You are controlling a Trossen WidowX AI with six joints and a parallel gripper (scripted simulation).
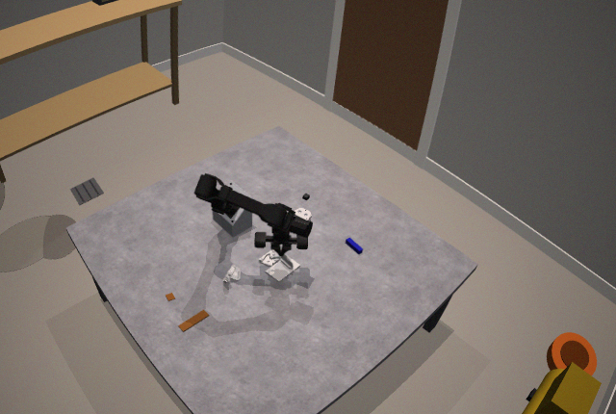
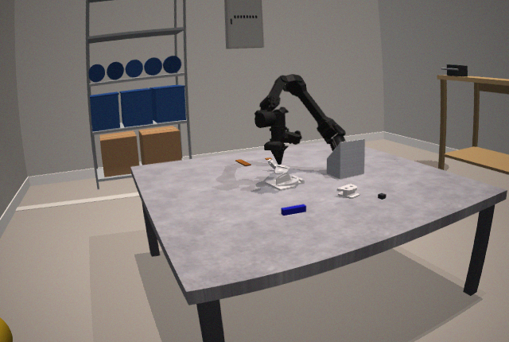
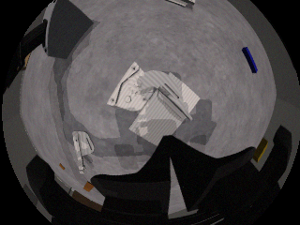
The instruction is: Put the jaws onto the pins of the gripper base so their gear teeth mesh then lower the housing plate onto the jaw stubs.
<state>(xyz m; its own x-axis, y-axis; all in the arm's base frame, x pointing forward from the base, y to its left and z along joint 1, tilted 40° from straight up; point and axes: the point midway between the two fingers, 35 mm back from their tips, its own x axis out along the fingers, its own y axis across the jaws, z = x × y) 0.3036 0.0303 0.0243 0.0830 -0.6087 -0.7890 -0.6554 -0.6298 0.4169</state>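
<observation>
The white gripper base [image 1: 279,272] [image 3: 152,126] lies flat near the table's middle. A white jaw [image 3: 174,104] with a long raised edge lies over it; whether it sits on a pin cannot be told. The other white jaw [image 1: 232,273] [image 3: 82,144] lies apart on the table, off the base. The white housing plate [image 1: 302,213] [image 2: 348,188] stands separately on the table, and only its edge shows at the top of the wrist view. My gripper [image 1: 282,252] [image 2: 279,162] [image 3: 167,139] is shut, tips down, with nothing between its fingers, above the base.
A blue block [image 1: 354,245] [image 2: 293,209] [image 3: 249,60] and a small black cube [image 1: 305,195] [image 2: 382,196] lie on the table. Orange pieces [image 1: 193,321] [image 1: 169,297] lie beyond the loose jaw. A grey angled block [image 2: 346,159] stands by the arm's foot.
</observation>
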